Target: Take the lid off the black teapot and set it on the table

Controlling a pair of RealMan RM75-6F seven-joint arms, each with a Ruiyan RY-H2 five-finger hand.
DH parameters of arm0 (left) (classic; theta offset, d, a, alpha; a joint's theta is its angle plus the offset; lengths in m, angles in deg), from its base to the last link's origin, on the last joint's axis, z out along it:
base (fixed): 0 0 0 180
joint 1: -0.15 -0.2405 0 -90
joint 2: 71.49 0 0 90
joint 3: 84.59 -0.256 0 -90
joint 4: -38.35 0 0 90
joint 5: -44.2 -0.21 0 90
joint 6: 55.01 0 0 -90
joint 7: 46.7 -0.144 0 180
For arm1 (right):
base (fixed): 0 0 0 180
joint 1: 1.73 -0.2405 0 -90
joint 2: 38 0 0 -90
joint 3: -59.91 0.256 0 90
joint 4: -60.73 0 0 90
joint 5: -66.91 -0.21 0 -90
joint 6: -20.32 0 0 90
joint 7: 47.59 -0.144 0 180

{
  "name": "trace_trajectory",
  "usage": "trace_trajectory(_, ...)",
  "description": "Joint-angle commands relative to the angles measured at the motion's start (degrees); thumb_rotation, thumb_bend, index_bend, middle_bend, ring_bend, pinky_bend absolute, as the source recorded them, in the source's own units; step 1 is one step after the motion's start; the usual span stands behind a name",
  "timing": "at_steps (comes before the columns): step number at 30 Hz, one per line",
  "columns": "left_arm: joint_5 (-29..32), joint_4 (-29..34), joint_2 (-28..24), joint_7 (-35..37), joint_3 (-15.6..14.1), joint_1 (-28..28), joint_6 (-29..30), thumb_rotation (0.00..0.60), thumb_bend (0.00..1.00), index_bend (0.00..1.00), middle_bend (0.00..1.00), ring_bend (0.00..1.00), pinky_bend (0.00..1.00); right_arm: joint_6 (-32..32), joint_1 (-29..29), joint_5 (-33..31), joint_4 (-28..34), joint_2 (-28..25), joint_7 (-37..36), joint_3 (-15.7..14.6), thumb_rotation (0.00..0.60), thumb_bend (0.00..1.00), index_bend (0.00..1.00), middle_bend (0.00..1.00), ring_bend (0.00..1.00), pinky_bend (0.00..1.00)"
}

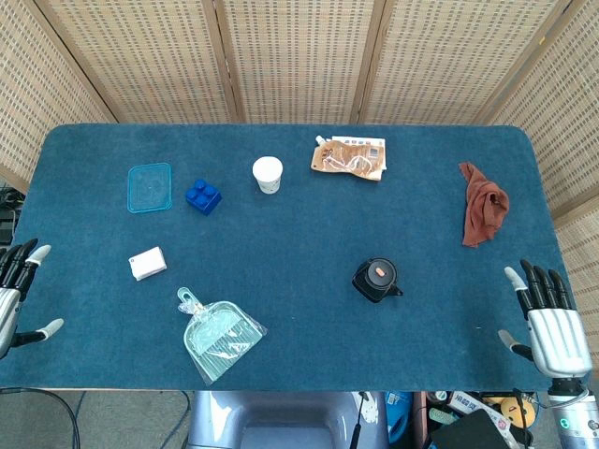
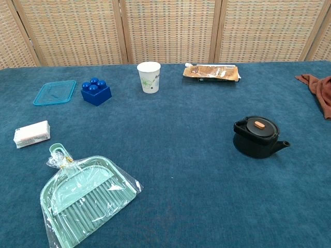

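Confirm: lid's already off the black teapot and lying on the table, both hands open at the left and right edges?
Not quite: the lid still sits on the black teapot, as the chest view shows. The left hand and right hand are open at the left and right edges.

Squat, round black teapot [image 2: 257, 138] with a matte finish: set upright on the blue cloth-covered table [image 2: 181, 206], right of centre, its short spout [image 2: 283, 145] turned to the right in the chest view. Flat black lid [image 2: 258, 126] with a small orange oblong knob [image 2: 259, 124]: seated level in the teapot's opening, not yet removed.
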Motion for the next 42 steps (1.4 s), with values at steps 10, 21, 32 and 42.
trace_trajectory(10,1.8,-0.5,0.3,0.0,0.8,0.6,-0.9,0.6,0.12,0.0,0.0,0.0,0.0,6.6,-5.5,4.3,3.1,-2.7,-3.8,-0.2,0.6,0.03,0.0,0.0,0.0,0.0)
trace_trajectory(21,3.2,-0.8,0.2,0.4,1.4,1.1,-1.4,0.6,0.12,0.0,0.0,0.0,0.0,27.5,-21.9,8.7,14.1,-10.1,-14.0,1.5,0.6,0.63,0.0,0.0,0.0,0.0)
trace_trajectory(32,4.7,-1.4,0.2,0.9,1.7,1.6,-2.7,0.6,0.12,0.0,0.0,0.0,0.0,47.5,-36.3,-11.2,14.0,-3.7,-6.0,8.0,0.6,0.81,0.0,0.0,0.0,0.0)
trace_trajectory(42,5.8,-1.5,0.7,-0.1,1.7,2.1,-3.7,0.6,0.12,0.0,0.0,0.0,0.0,53.3,-45.1,-30.8,11.9,0.5,4.3,6.3,0.6,0.81,0.0,0.0,0.0,0.0)
